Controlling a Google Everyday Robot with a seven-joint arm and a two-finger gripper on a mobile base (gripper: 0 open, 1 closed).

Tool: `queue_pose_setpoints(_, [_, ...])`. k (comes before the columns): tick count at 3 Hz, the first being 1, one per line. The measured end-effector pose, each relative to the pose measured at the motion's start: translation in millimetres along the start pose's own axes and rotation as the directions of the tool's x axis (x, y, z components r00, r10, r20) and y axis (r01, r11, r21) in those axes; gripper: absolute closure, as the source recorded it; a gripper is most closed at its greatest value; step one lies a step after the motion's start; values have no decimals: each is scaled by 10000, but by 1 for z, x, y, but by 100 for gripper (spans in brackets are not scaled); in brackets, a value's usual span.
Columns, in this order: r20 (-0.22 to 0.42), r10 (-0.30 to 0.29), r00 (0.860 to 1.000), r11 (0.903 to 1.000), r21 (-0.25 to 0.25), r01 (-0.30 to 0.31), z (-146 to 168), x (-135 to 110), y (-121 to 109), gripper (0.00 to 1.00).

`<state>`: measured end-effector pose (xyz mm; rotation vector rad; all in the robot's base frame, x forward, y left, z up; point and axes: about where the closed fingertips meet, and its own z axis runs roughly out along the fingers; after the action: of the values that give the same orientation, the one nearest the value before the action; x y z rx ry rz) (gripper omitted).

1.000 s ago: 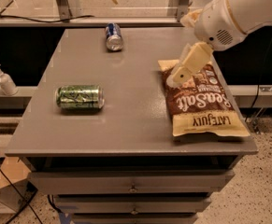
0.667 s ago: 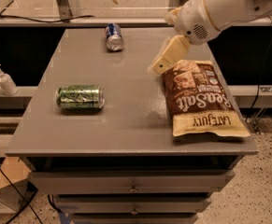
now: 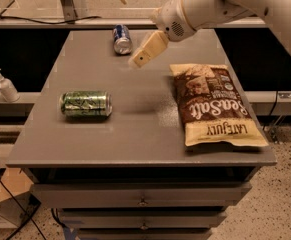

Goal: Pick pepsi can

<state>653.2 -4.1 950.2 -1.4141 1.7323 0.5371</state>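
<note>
Gripper (image 3: pixel 139 60) is held over the far half of the table (image 3: pixel 135 139), angled down and to the left of the view from the white arm (image 3: pixel 225 4). It is wide open, and nothing is seen in its grasp.

Nearest, drawers (image 3: pixel 142 196) are seen under the table's front edge. On the near right of the top, a chip bag (image 3: pixel 215 106) is laid flat. Across on the left, the green can (image 3: pixel 86 104) is lying on its side, well apart from the bag. Off the table, on a ledge at far left, a pump bottle (image 3: pixel 5 85) is stood upright.

Farthest back, the pepsi can (image 3: pixel 121 39) is found on its side by the table's rear edge, a silver end turned to the camera. It is placed just left of the gripper in the view and is not touched by it.
</note>
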Motion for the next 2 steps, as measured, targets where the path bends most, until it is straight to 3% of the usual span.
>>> queue_pose_setpoints(1, [651, 185, 9977, 9998, -61, -181, 34, -15, -14, 0])
queue_pose_setpoints(2, [705, 208, 9973, 9998, -46, -206, 37, -16, -17, 0])
